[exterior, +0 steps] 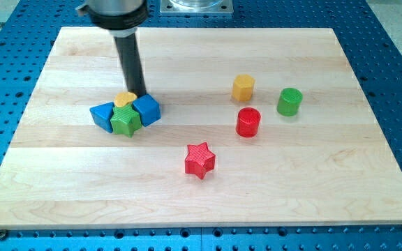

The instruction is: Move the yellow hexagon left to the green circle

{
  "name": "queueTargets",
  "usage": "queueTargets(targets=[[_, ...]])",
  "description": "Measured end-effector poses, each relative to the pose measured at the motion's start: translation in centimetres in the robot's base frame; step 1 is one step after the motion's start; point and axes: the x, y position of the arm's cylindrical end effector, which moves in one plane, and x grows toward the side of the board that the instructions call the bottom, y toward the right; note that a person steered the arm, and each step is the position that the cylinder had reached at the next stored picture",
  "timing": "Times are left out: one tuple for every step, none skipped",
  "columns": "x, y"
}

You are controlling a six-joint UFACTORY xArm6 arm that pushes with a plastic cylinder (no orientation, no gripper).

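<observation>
Only unmarked blocks: yellow hexagon [243, 88] near green circle [289, 102].

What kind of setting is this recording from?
Probably a robotics lab bench: a wooden board lies on a blue perforated table, with small coloured blocks such as the yellow hexagon for pushing.

Upright yellow hexagon [243, 88] near green circle [289, 102].

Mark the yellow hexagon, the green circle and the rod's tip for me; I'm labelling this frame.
yellow hexagon [243, 88]: camera view, front face.
green circle [289, 102]: camera view, side wall.
my tip [139, 93]: camera view, rod's very end, beside the blue block cluster.
</observation>
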Motion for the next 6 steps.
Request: queueTargets(targets=[[-1.5,7.4],[-2.6,16.8],[-6.3,18.1],[-5.0,18.2],[-4.9,18.2],[-4.9,18.2]])
